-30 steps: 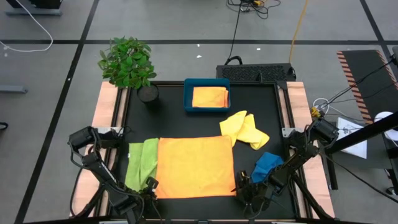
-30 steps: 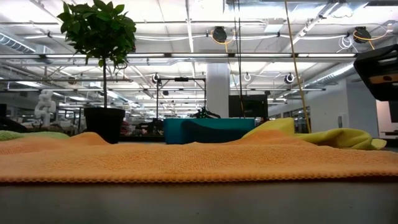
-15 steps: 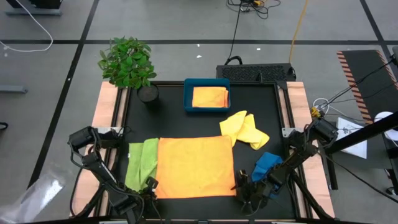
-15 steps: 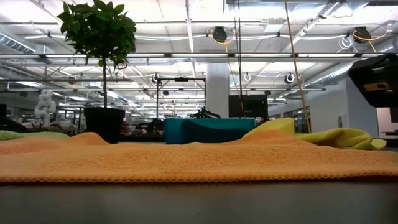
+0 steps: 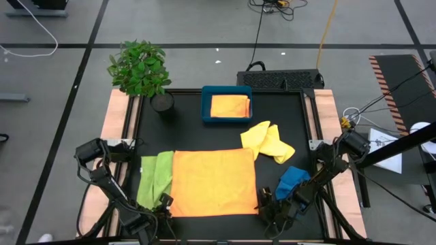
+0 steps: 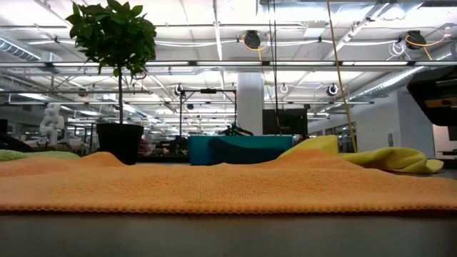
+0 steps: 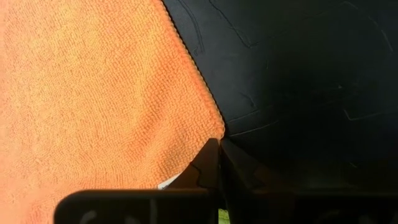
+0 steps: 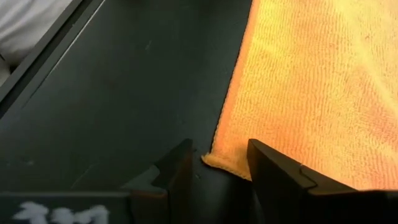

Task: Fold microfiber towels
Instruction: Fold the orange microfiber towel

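Observation:
A large golden-orange towel (image 5: 212, 182) lies spread flat at the table's near middle. My left gripper (image 5: 165, 203) is shut at its near left corner. My right gripper (image 8: 217, 160) stands open at the near right corner (image 8: 219, 163), which lies on the mat between the two fingers. A lime green towel (image 5: 155, 178) lies along the big towel's left side. A blue towel (image 5: 293, 180) lies bunched at the right, and a pale yellow one (image 5: 267, 141) is crumpled farther back. Another folded towel (image 5: 230, 106) rests in the teal tray (image 5: 204, 107). My left gripper pinches the golden-orange towel's near left corner (image 7: 214, 134) between its two shut fingers, which slant down from the near side. The fingers hide how many layers they have. The rest of the towel lies flat on the mat.
A potted plant (image 5: 141, 68) stands at the far left corner. A black box (image 5: 279, 79) sits beyond the far edge. Wooden rails (image 5: 116, 116) run along both sides of the black mat (image 5: 184, 129). In the low view, part of the right arm (image 6: 435, 93) shows at the upper right.
My right gripper has tipped a little farther down over the towel's near right corner. The towels lie as before.

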